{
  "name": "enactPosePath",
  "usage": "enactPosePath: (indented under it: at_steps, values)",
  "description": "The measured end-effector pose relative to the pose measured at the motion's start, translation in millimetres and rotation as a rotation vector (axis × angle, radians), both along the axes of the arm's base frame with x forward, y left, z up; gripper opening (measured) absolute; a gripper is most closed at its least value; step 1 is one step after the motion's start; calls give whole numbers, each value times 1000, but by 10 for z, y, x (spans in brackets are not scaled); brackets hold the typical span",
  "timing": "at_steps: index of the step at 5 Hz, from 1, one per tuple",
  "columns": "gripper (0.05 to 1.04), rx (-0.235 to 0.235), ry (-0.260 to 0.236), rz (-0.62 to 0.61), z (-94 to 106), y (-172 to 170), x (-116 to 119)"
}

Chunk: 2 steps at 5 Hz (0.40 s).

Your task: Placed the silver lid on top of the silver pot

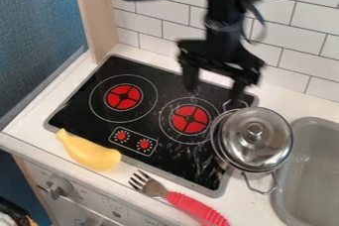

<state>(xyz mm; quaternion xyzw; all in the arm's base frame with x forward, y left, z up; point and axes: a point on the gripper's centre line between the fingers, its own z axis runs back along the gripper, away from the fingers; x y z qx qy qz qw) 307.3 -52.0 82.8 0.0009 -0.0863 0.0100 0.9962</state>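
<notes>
On my camera view, the tool (214, 89) hangs spread over the back of the stovetop (92, 84); the silver lid (265, 138) sits on the silver pot (221, 151), apart from it, lower right.

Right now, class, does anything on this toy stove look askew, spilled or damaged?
The silver lid looks off-center: the silver pot's rim shows at its left. The pot straddles the black cooktop's right edge, not centered on a burner. Pale streaks beside it could be scratches or glare; I cannot tell.
</notes>
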Motion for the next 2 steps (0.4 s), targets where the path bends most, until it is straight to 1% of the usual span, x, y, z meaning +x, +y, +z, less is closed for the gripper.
enactPosePath:
  at_steps: [1,2]
  values:
    - [1000,21,0,106,-23,433,-15]
    - [1000,19,-10,208,-38,676,-26]
